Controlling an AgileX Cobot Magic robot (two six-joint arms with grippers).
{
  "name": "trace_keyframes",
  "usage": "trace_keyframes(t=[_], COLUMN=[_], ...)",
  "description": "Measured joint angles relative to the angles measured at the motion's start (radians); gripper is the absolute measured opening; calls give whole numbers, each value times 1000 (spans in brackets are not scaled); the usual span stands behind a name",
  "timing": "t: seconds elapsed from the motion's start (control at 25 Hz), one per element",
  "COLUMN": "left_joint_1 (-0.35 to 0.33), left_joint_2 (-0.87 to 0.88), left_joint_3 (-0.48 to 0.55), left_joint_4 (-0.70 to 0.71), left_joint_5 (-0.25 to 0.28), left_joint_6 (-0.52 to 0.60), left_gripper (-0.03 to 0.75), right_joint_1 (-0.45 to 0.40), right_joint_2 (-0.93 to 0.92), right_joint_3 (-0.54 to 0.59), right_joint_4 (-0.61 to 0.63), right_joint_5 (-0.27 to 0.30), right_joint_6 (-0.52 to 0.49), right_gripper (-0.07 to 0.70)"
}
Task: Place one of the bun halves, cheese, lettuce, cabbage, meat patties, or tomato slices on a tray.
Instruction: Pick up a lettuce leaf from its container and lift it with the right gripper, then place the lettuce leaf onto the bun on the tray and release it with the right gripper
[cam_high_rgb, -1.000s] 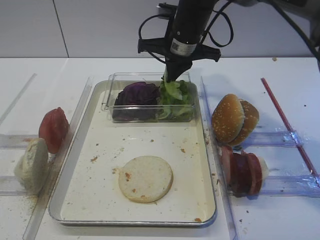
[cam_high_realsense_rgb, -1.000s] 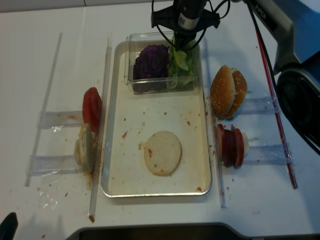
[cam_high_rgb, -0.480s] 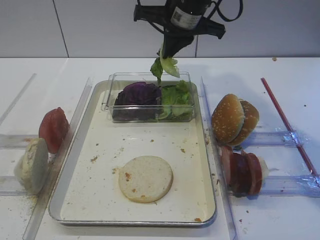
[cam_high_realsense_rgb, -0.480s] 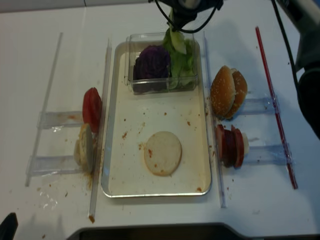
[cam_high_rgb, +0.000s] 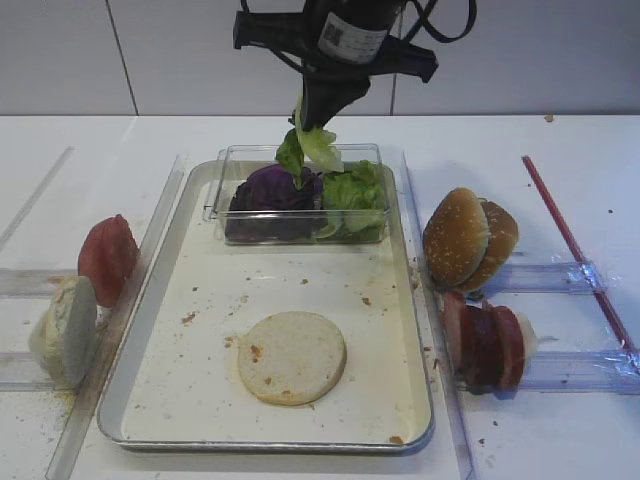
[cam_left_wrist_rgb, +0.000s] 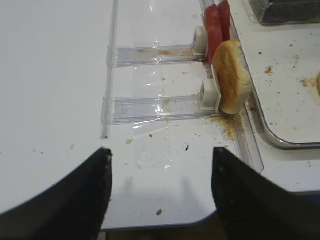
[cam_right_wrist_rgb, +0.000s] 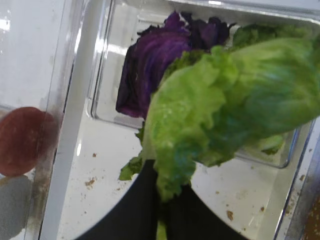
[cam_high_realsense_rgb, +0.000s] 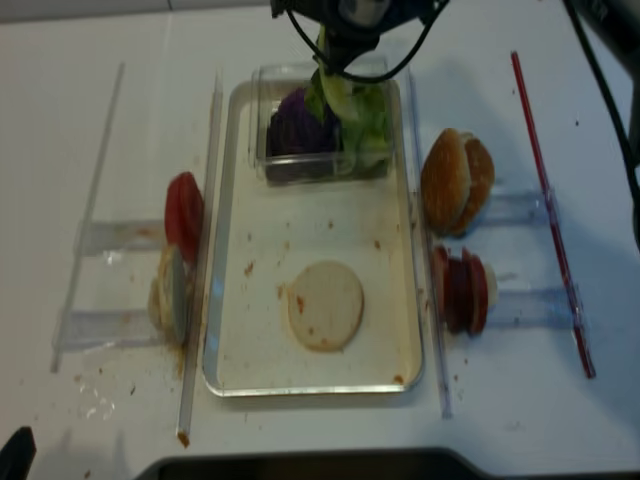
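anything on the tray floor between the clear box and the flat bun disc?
Only crumbs; bare tray floor otherwise, between the clear box and the bun disc. Clearest in the exterior high view.

My work surface is a white tabletop (cam_high_rgb: 560, 160) scattered with crumbs. The silver tray (cam_high_rgb: 170, 330) lies at its centre. Clear plastic racks (cam_high_rgb: 560, 275) flank the tray on both sides and rest directly on the tabletop. A red straw (cam_high_rgb: 575, 250) lies diagonally at the right edge.
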Motion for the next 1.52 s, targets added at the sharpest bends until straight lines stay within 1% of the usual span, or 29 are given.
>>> trace_keyframes(t=[0.24,0.4,0.68,0.84,0.96,1.12,1.52], left_joint_1=[0,0,0,0,0,0,0], left_joint_2=[0,0,0,0,0,0,0], left_joint_3=[0,0,0,0,0,0,0], left_joint_4=[0,0,0,0,0,0,0], left_joint_5=[0,0,0,0,0,0,0], left_joint_6=[0,0,0,0,0,0,0], left_gripper=[422,422,422,422,422,422,422], right_joint_1=[37,78,151,195,211,212,212], right_joint_2=[-88,-132,-156,-156,-156,-147,-56], right_joint_3=[145,230,342,377,401,427,427], right_joint_4=[9,44,59,65,67,63,58], right_joint_5=[0,0,-4,-10,-12,-14,-20], right_joint_6=[-2,-14,-18,-18,-18,-18,-18], right_gripper=[60,60,60,60,60,60,60])
